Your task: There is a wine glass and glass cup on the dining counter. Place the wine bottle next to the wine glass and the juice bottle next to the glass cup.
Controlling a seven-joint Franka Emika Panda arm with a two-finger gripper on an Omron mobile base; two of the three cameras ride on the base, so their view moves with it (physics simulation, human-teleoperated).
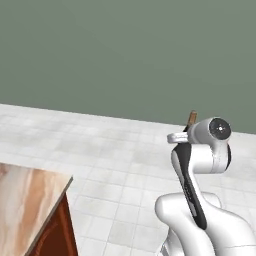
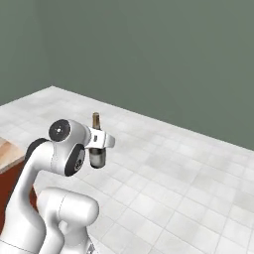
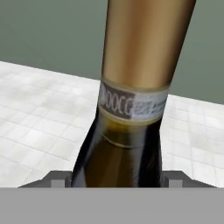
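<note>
1. The jaws clench the wine bottle (image 3: 131, 144) at its shoulder, one fingertip (image 3: 59, 178) on each side, so the bottle stays upright while it is carried.
2. The bottle hangs in the air beside the arm's wrist, over the tiled floor (image 2: 188, 183), away from the tabletop (image 1: 25, 205) corner.
3. It is dark glass with a brownish-gold neck and a pale band.
</note>
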